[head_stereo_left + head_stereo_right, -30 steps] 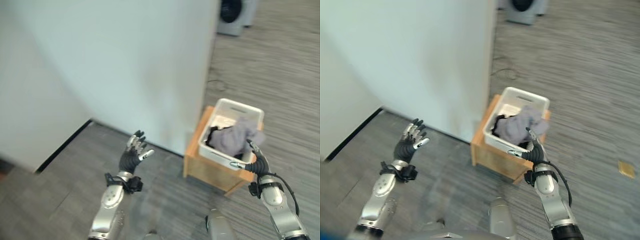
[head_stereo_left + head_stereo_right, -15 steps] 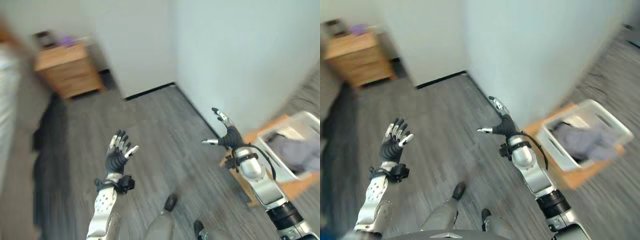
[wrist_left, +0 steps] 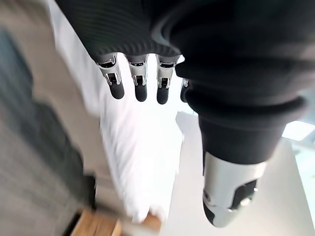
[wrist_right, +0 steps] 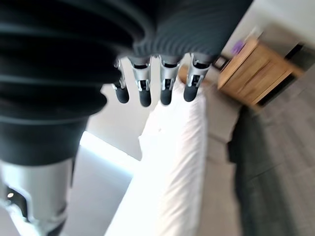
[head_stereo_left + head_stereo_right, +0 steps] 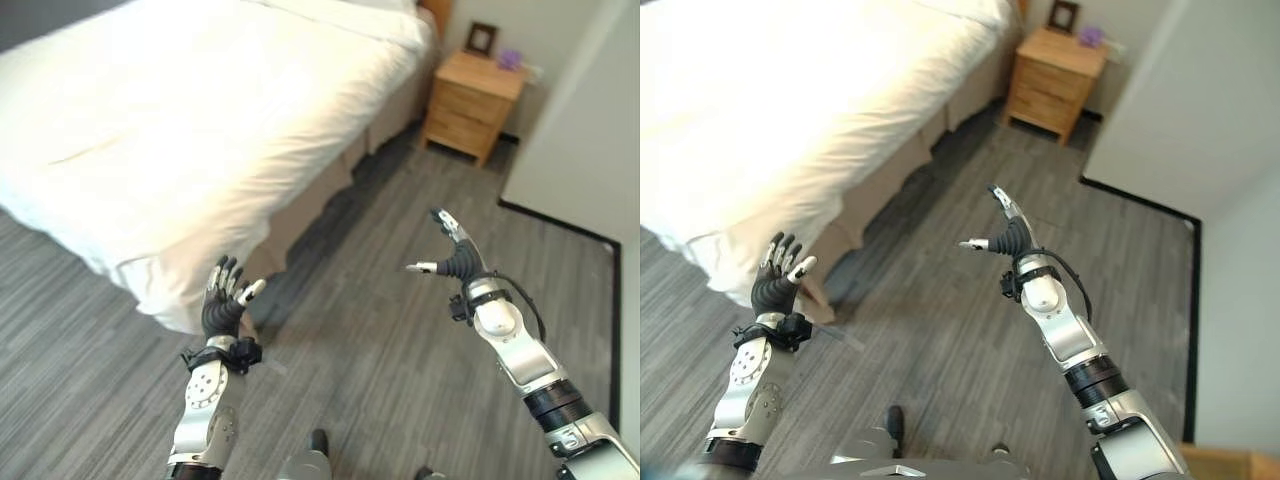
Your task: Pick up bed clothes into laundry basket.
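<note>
L hand point(image 5: 222, 308) & R hand point(image 5: 455, 262) both relaxed, fingers spread, empty. Bed point(image 5: 180, 130) just beyond L hand; nightstand point(image 5: 472, 92) far past R

No readable text, labels, numbers or signs appear anywhere. The bed point(image 5: 180, 120), the wooden nightstand point(image 5: 472, 95) and the small picture frame point(image 5: 481, 38) on it carry no legible print.

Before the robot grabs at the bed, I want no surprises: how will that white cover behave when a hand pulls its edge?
The white cover hangs over the bed's side in soft folds, so it is probably floppy and will trail rather than lift whole. It spans the whole bed, so likely bulky and draggy. Both the left hand and right hand are open and empty.
</note>
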